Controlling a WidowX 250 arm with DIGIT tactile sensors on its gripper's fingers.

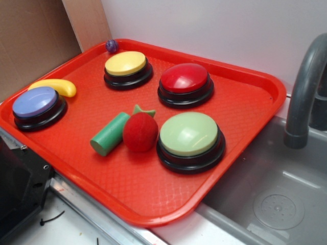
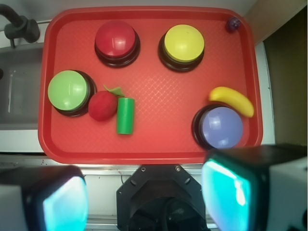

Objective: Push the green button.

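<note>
Below and well ahead of the gripper [image 2: 144, 202], whose two pads [image 2: 65, 204] stood wide apart at the bottom edge of the wrist view with nothing between them, lay the red tray [image 2: 154, 144] carrying all the items. Taken left to right from the tool's own outlook: the green button [image 2: 68, 90] sat farthest left, ahead and to the left of the tool, near the tray's left rim; a red strawberry toy [image 2: 102, 105] was touching or nearly touching its base, and a green cylinder [image 2: 125, 115] lay just beside the strawberry. Further ahead stood the red button [image 2: 115, 39] and the yellow button [image 2: 183, 43], with a small purple ball [image 2: 234, 23] in the far right corner. Nearest the right pad were the blue button [image 2: 222, 126] and the banana toy [image 2: 232, 99] resting against it. In the exterior view no part of the arm was visible over the tray, and the green button's dome [image 1: 188, 133] stood clear and uncovered. Judged from this, the press had not begun: the tool was held high and apart from every item. Remaining work appeared to be travel forward and slightly rightward, descent onto the yellow button's dome, and the push itself.
</note>
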